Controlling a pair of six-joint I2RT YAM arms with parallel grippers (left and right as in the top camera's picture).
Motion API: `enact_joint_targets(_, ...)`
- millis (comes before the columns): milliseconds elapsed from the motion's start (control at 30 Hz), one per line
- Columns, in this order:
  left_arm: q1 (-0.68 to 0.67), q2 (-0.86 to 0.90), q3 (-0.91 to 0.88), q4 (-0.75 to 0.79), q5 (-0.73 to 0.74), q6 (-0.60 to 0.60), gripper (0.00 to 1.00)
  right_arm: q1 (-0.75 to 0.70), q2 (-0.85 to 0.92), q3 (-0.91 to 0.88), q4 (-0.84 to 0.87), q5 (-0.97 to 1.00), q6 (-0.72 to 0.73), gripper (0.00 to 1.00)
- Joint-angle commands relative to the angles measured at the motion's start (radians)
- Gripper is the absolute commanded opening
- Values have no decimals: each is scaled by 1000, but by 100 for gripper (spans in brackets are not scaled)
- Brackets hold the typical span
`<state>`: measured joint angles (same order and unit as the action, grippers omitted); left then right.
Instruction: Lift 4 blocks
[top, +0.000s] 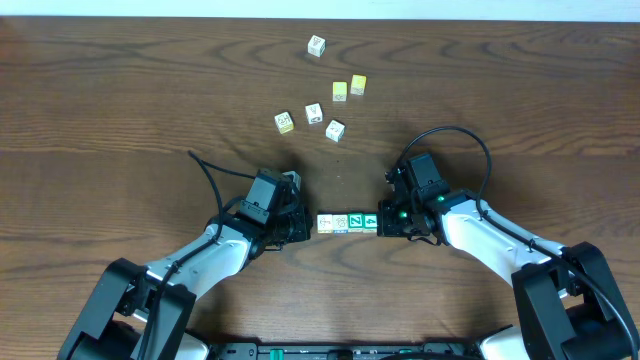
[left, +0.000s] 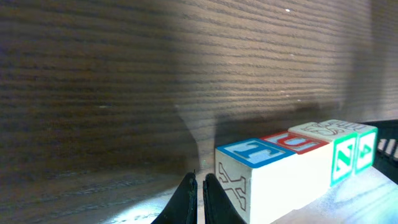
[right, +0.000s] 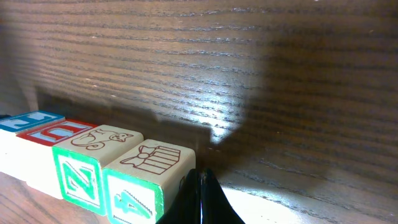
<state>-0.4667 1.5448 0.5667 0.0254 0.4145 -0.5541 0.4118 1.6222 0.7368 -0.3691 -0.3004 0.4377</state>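
Four blocks (top: 348, 222): one straight row, side by side and face to face, apparently resting on the table (top: 120, 110).
Row order, left end to right: blue-topped block (left: 255, 151), red-topped block (left: 296, 142), N block (left: 342, 157), 4 block (left: 365, 149).
Gaps in row: none visible in either wrist view.
Left gripper (left: 200, 194): fingers pressed together, nothing between them; tip just beside the row's left end, at the blue-topped block. Contact cannot be confirmed.
Right gripper (right: 200, 194): fingers pressed together, holding nothing; tip just beside the row's right end, at the 4 block.
Likely step: squeezing the row end to end, then raising it as one piece.
Loose cubes (top: 335, 130): six, scattered well beyond the row on its far side, out of the way.
Risk, buckling: the middle two blocks would hang on friction alone, so too little squeeze drops them.
Risk, twist: a narrow tip pushing off-centre could turn an end block and break the line.
Risk, tilt: one arm rising faster than the other would slant the row and let blocks slip out.
Risk, over-squeeze: the row could bow and pop apart.
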Motion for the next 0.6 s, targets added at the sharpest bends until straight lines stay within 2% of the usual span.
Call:
enact_joint_targets(0,-3,6,-2,0,24,-9,7,9,5,16,3,-15,-17,1)
enact_joint_targets(567,-4,6,-2,0,75,48,7,9,5,16,5,-23,-27,1)
